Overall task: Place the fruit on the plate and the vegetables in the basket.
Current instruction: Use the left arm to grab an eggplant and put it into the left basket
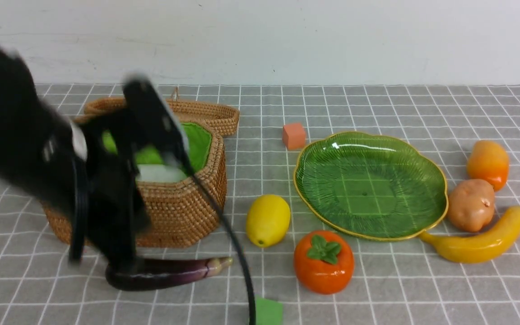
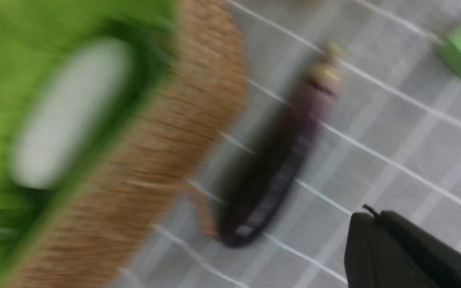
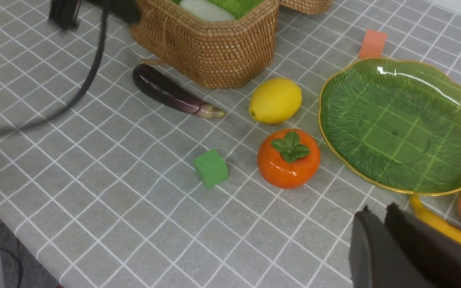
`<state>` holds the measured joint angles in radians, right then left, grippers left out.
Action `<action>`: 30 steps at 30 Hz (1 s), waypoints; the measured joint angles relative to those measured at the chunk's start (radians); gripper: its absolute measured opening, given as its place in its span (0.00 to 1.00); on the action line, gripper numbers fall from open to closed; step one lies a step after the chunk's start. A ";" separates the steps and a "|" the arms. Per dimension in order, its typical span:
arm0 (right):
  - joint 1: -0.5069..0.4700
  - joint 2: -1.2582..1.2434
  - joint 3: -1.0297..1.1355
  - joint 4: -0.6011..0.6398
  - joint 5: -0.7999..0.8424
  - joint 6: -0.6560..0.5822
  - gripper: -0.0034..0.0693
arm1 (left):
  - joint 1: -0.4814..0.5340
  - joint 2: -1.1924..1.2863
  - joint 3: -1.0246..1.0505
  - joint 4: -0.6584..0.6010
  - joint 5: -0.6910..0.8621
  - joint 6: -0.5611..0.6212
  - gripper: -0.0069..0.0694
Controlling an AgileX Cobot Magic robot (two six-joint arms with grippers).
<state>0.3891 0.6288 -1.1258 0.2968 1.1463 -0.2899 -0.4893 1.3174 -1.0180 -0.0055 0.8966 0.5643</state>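
Toy white radish (image 1: 158, 174) lies in green-lined tan wicker basket (image 1: 178, 212); long dark purple eggplant (image 1: 165, 273) on cloth just in front. Yellow lemon (image 1: 267, 220) & orange persimmon (image 1: 323, 262) sit betw. basket & glossy green leaf-shaped plate (image 1: 370, 180). Brown potato (image 1: 471, 205), yellow banana (image 1: 481, 243) & orange-yellow mango (image 1: 488, 163) are at plate's right rim. L claw (image 1: 151, 135) blurred over basket; R claw (image 3: 390, 244) only partly seen. Opening of both: shut or nearly so.

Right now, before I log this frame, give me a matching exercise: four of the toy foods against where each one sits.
Things
1. white radish
2. eggplant
3. potato
4. lemon

Places
a. between the basket and the plate
b. inside the basket
c. lying along the basket's near side, outside it
d. between the mango and the banana

Pairs: 1-b, 2-c, 3-d, 4-a
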 joint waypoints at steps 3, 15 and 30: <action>0.000 0.000 0.000 0.000 0.000 0.000 0.13 | -0.033 0.007 0.131 0.011 -0.061 -0.002 0.12; 0.000 0.000 0.000 0.000 0.003 0.003 0.15 | -0.034 0.170 0.215 0.185 -0.358 -0.011 0.83; 0.000 0.000 0.000 0.012 0.030 0.004 0.15 | -0.034 0.295 0.215 0.553 -0.507 -0.349 0.82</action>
<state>0.3891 0.6288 -1.1258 0.3086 1.1763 -0.2860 -0.5229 1.6127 -0.8025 0.5475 0.3897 0.2157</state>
